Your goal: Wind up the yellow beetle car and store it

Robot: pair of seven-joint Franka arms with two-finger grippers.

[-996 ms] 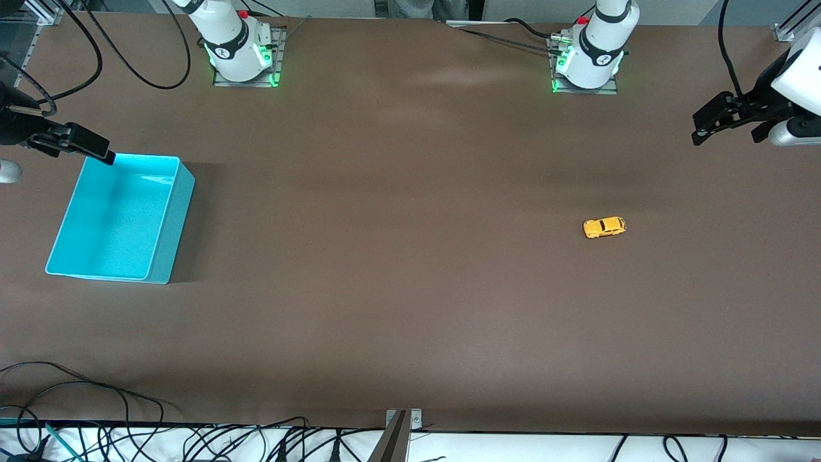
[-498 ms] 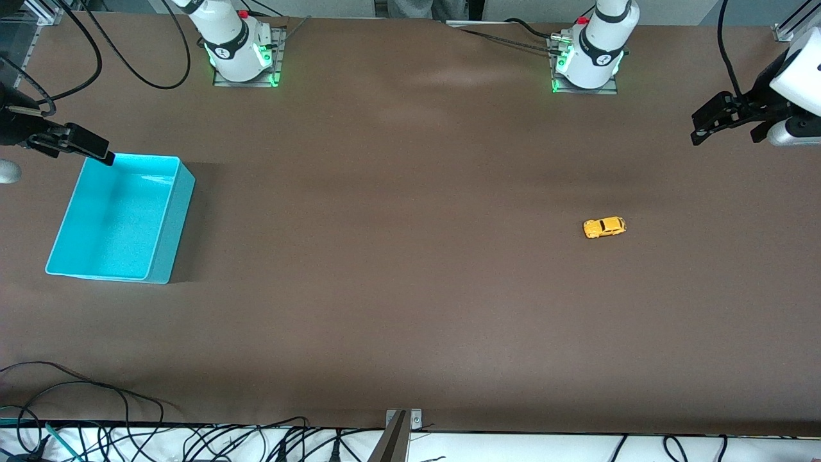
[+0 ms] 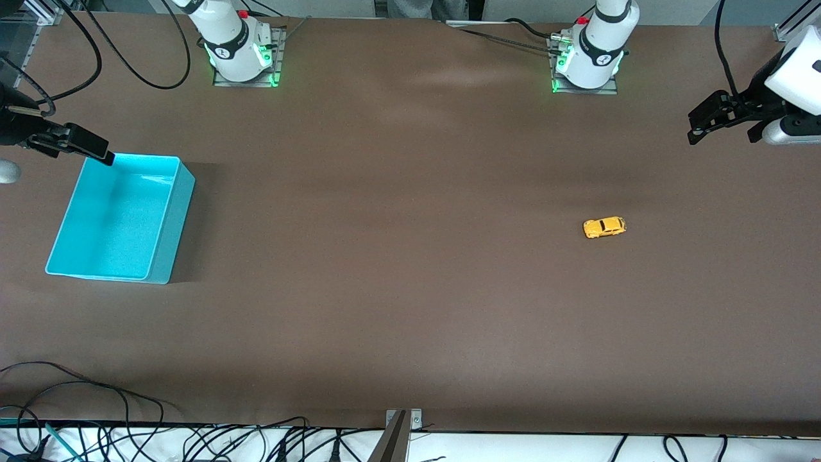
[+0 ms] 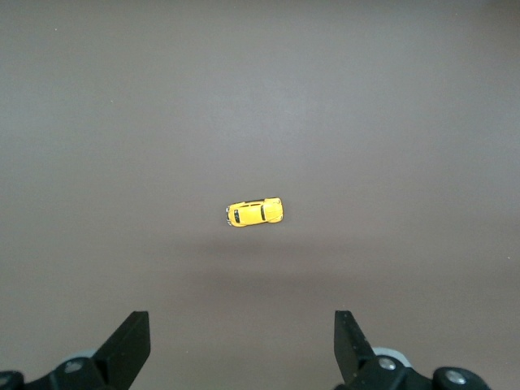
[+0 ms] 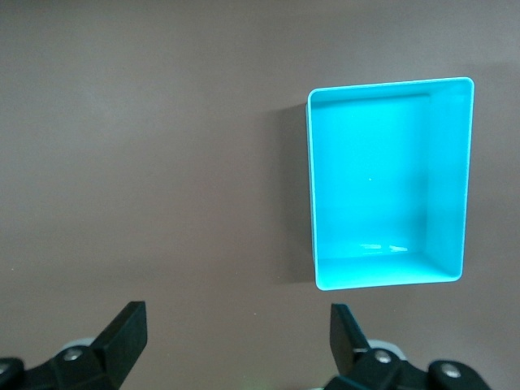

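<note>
Brown matte surface (image 3: 410,289), seen from the high front camera, with both arm bases along its twelve o'clock edge. I see the yellow beetle car (image 3: 604,227) standing on its wheels at about three o'clock of the surface's centre, toward the left arm's end, alone and well apart from everything else. A turquoise bin (image 3: 168,221) sits at about nine o'clock, toward the right arm's end, open-topped and empty.

My left claw (image 3: 712,122) hangs in the air over the left arm's end of the surface, at roughly one o'clock of the car; its wrist view shows both fingers spread wide, nothing between them, and the car (image 4: 254,212) on the bare surface below. My right claw (image 3: 80,146) waits over the bin's twelve o'clock corner, likewise spread and empty.

Step in hand, as I judge it: the approach, with no grasp yet made. Next I would bring the left claw over the car, turn it so the fingers span the narrow body, and descend before closing. The car is tiny, so a skewed closure could flick it away.
</note>
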